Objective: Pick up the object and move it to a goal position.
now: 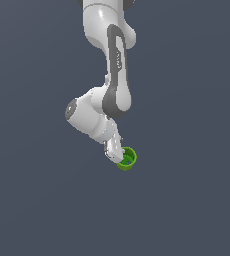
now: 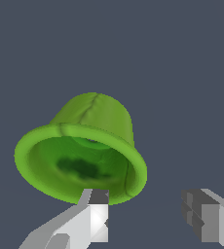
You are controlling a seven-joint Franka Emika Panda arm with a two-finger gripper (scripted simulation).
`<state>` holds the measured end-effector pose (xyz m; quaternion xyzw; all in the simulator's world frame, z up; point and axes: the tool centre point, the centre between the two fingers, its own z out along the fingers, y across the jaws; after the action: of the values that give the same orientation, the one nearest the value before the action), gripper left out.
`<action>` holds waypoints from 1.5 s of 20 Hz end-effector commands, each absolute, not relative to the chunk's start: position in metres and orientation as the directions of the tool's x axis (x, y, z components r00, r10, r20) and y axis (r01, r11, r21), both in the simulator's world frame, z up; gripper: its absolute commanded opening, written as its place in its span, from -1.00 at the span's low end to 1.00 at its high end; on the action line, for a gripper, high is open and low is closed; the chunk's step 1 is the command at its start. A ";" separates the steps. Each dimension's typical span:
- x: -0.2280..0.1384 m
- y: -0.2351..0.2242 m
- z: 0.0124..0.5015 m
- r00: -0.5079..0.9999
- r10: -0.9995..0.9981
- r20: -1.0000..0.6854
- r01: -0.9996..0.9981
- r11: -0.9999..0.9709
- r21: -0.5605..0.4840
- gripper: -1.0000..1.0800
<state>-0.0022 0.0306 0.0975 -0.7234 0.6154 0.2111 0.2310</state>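
One small green cup, likely light and thin-walled; I'd pinch its rim gently. My gripper stands spread, one finger just beside the cup, grasping nothing.

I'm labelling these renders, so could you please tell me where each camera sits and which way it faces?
Exterior view: off the arm, apparently above, looking down on the arm, whose gripper is at the cup.
Wrist view: on the wrist, looking along the fingers into the cup's open mouth; only the two fingers show, spread apart, one by the rim.
Shared: the cup and the gripper.
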 end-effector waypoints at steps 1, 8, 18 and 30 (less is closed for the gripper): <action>-0.002 0.031 0.098 0.153 -0.793 -0.590 -0.988 -0.136 -0.074 0.23; -0.003 0.044 0.080 0.148 -0.792 -0.592 -0.989 -0.131 -0.072 0.23; -0.003 0.049 0.073 0.145 -0.792 -0.592 -0.989 -0.129 -0.071 -1.00; -0.007 0.038 0.086 0.145 -0.793 -0.592 -0.989 -0.128 -0.072 -1.00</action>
<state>-0.0063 0.0420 0.0812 -0.7203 0.6184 0.2129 0.2312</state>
